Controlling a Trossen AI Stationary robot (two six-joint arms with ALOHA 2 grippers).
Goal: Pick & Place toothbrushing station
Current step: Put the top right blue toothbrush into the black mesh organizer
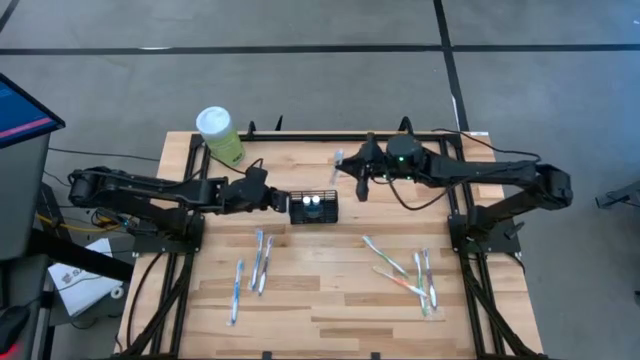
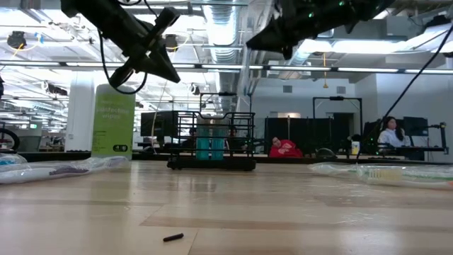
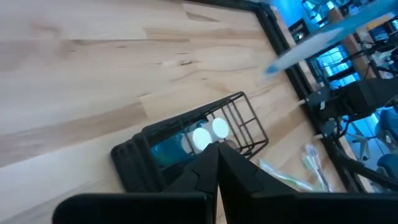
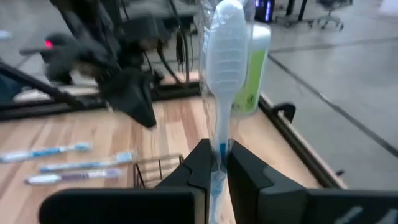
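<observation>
We see the caddy (image 1: pixel 313 207) mid-table, perhaps already stocked. Right gripper (image 4: pixel 216 163) pinches a toothbrush (image 4: pixel 222 56); left gripper (image 3: pixel 217 163) pressed together, empty. Several await.

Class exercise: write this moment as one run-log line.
left gripper: shut, empty, beside black wire-mesh caddy | right gripper: shut on wrapped blue-handled toothbrush, raised above table | other toothbrushes: on wooden table
</observation>
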